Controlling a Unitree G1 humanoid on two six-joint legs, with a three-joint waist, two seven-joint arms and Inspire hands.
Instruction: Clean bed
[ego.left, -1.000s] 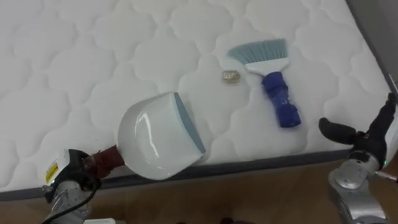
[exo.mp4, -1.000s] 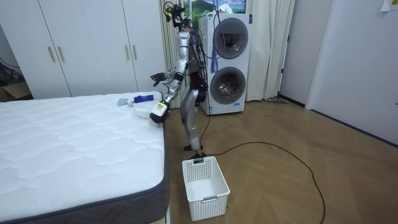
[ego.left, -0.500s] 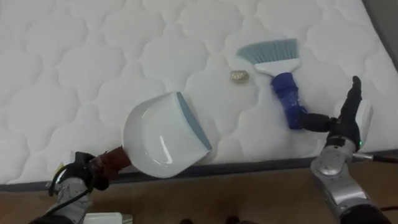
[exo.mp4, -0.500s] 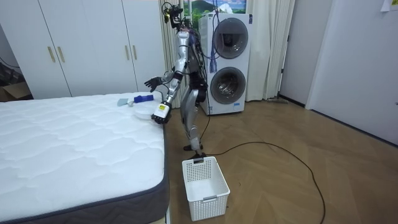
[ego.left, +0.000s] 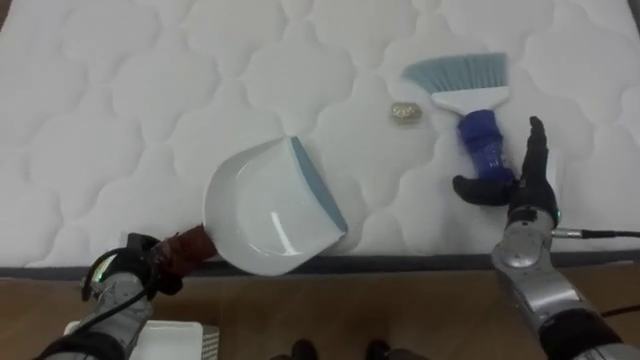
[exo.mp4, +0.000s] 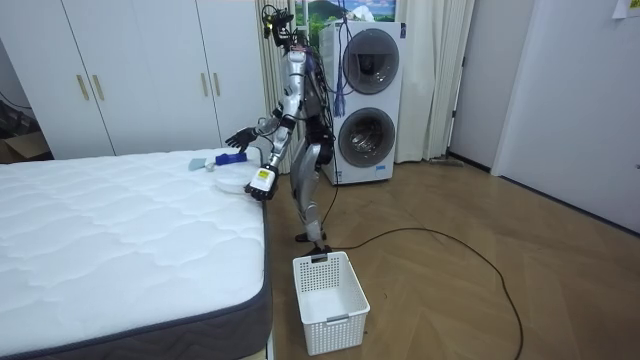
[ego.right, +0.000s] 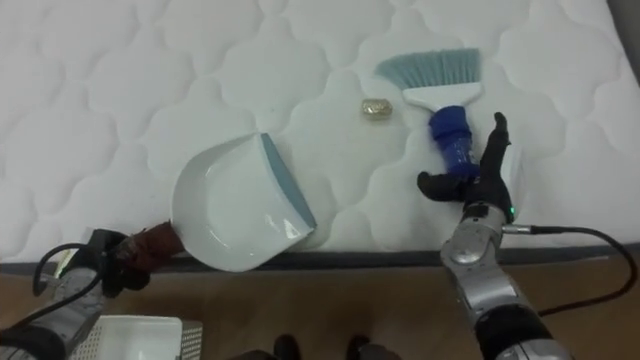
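Bed (ego.left: 120, 90): scrap (ego.left: 405, 112) unswept beside brush (ego.left: 478, 130). Left hand (ego.left: 128, 275) grips dustpan (ego.left: 265, 210) handle; right hand (ego.left: 528, 195) spread at brush, not grasping. Sweeping pending.

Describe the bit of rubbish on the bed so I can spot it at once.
On the white quilted mattress, look between the white dustpan and the blue-handled brush. The scrap lies just left of the brush's bristles: a small, pale, crumpled lump, far smaller than either tool.
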